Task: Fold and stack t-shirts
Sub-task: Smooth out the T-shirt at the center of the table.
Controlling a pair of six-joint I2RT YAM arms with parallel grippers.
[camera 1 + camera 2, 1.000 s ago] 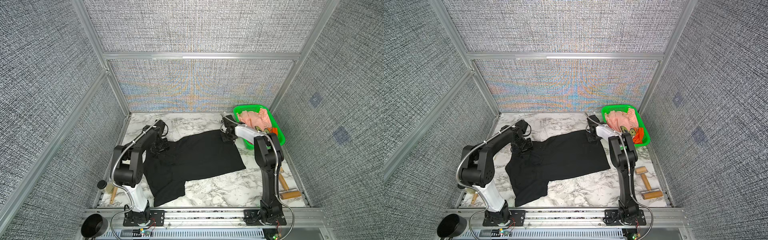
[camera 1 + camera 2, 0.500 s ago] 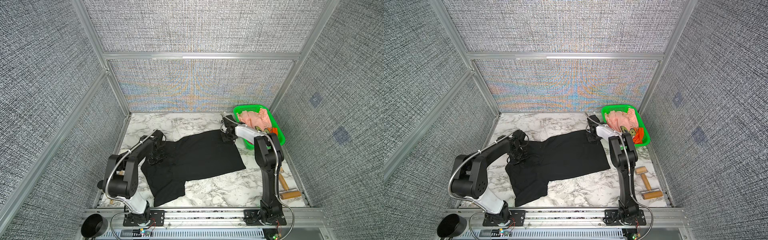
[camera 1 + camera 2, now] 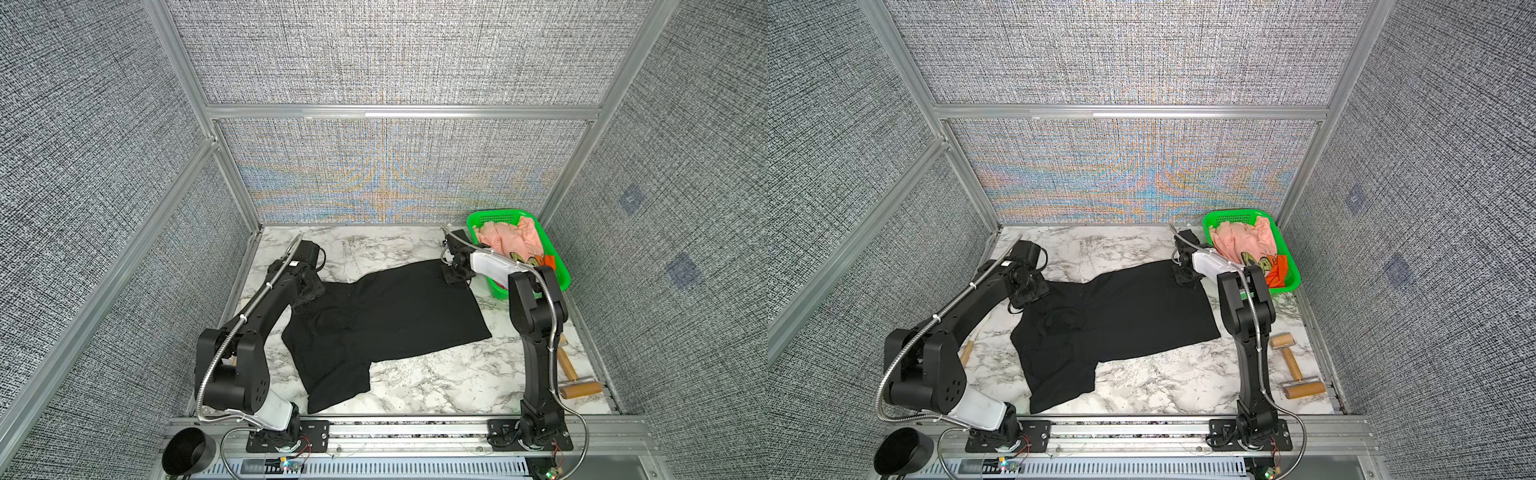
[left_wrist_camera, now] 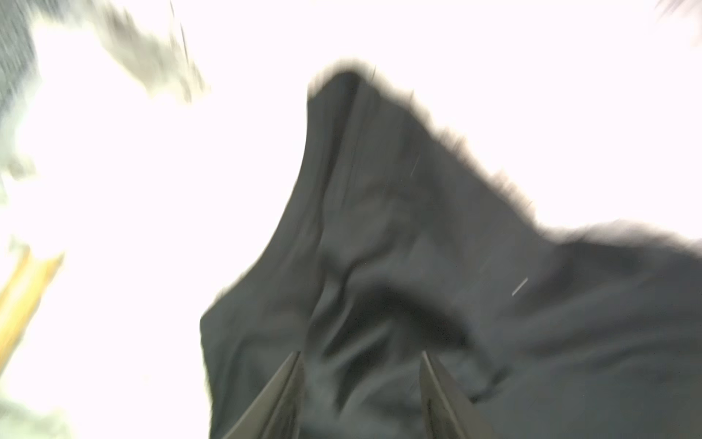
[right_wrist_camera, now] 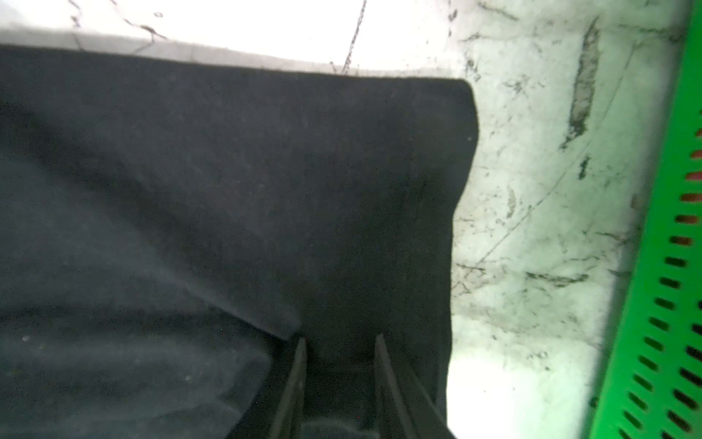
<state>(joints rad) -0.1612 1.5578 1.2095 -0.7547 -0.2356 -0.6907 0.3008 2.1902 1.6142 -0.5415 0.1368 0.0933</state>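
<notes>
A large black t-shirt (image 3: 386,316) (image 3: 1121,316) lies spread on the marble table, plain side up, with a sleeve trailing toward the front edge. My left gripper (image 3: 309,293) (image 3: 1027,295) hovers at its far-left corner. In the blurred left wrist view its jaws (image 4: 361,355) stand apart over rumpled black cloth (image 4: 418,228). My right gripper (image 3: 453,276) (image 3: 1183,276) sits on the far-right corner, jaws (image 5: 339,342) partly apart with the tips on flat cloth (image 5: 228,190). A peach-pink tee (image 3: 505,239) and an orange one (image 3: 548,261) lie in the basket.
The green basket (image 3: 557,266) (image 3: 1289,266) (image 5: 664,228) stands at the back right, close beside my right arm. Wooden rollers (image 3: 579,388) (image 3: 1283,340) lie at the right edge, and a wooden handle (image 3: 966,351) lies under my left arm. A black cup (image 3: 189,451) hangs off the front rail.
My left gripper dipped toward the front over the shirt's left shoulder, then swung back to the far-left corner, with the jaws now apart. The cloth there bunched slightly. The right arm has stayed put.
</notes>
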